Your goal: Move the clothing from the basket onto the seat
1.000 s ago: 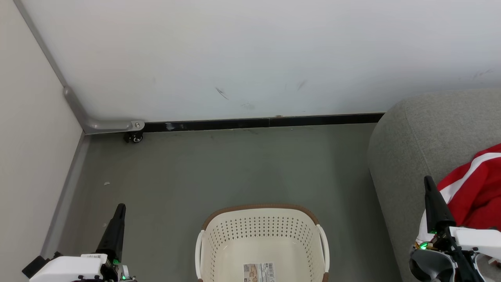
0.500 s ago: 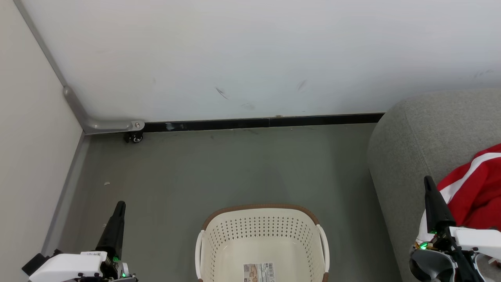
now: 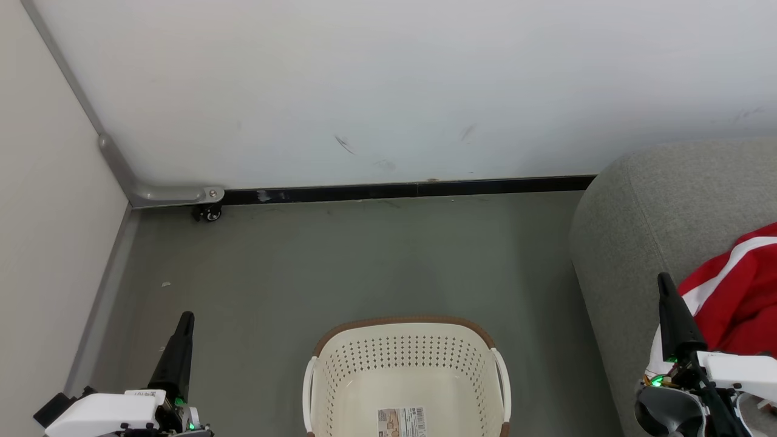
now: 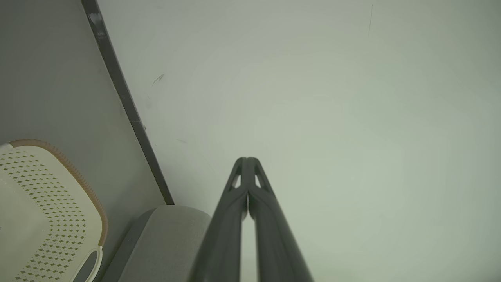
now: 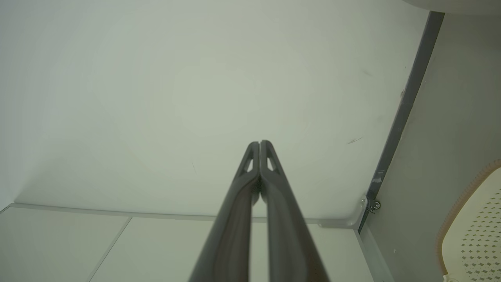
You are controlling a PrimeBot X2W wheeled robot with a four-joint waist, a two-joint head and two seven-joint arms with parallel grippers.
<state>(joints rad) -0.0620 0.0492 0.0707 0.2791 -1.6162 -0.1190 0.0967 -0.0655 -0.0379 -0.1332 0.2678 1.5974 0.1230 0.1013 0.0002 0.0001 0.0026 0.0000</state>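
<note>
The cream basket (image 3: pixel 407 355) with a brown rim stands on the floor at the bottom centre; what I see of its inside holds nothing but a barcode label. Red clothing (image 3: pixel 737 291) with white trim lies on the grey seat (image 3: pixel 643 224) at the right. My left gripper (image 3: pixel 185 320) is shut and points forward, left of the basket. Just left of the clothing, my right gripper (image 3: pixel 665 280) stands shut over the seat's front edge. In the left wrist view the gripper (image 4: pixel 247 160) is shut with nothing held, the basket (image 4: pixel 47 203) at lower left. The right wrist view's gripper (image 5: pixel 259 143) is likewise shut on nothing.
A white wall with a black baseboard (image 3: pixel 400 191) runs across the back. A grey metal bracket with a small caster (image 3: pixel 208 212) sits at the left corner. Grey floor (image 3: pixel 364 261) stretches between wall and basket. Another pale wall closes the left side.
The left gripper has shifted very slightly at the lower left. Nothing else has moved.
</note>
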